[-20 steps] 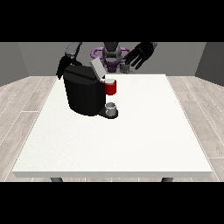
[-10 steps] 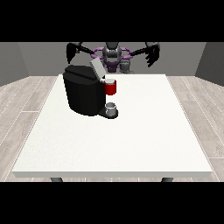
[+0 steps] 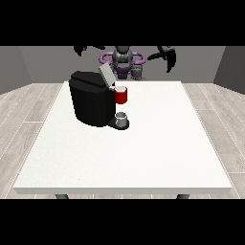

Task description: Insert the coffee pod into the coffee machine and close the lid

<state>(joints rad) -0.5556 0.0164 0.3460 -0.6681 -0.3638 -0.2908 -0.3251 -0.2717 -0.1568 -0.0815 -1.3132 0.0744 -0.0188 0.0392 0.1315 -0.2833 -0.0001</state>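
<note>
The black coffee machine [image 3: 93, 103] stands on the white table [image 3: 143, 153], left of centre. Its grey lid [image 3: 105, 74] is tilted up and open. A red pod holder [image 3: 121, 95] sticks out of the machine's front, above a small grey cup [image 3: 122, 119] on the drip base. A small grey cylinder [image 3: 138, 72] behind the far table edge beside the robot's torso is part of its body. The hand at the view's left [image 3: 81, 49] is raised high behind the machine and touches nothing. The hand at the view's right [image 3: 167, 55] is raised too, with its fingers hanging relaxed and holding nothing.
The robot's purple and grey torso [image 3: 123, 60] is behind the table's far edge. Wooden floor surrounds the table. The white tabletop stretches to the right of the machine and towards the camera.
The arm at the view's left has lifted and the one at the view's right has swung outward. The hand at the view's left has left the machine's top. The hand at the view's right has moved further right.
</note>
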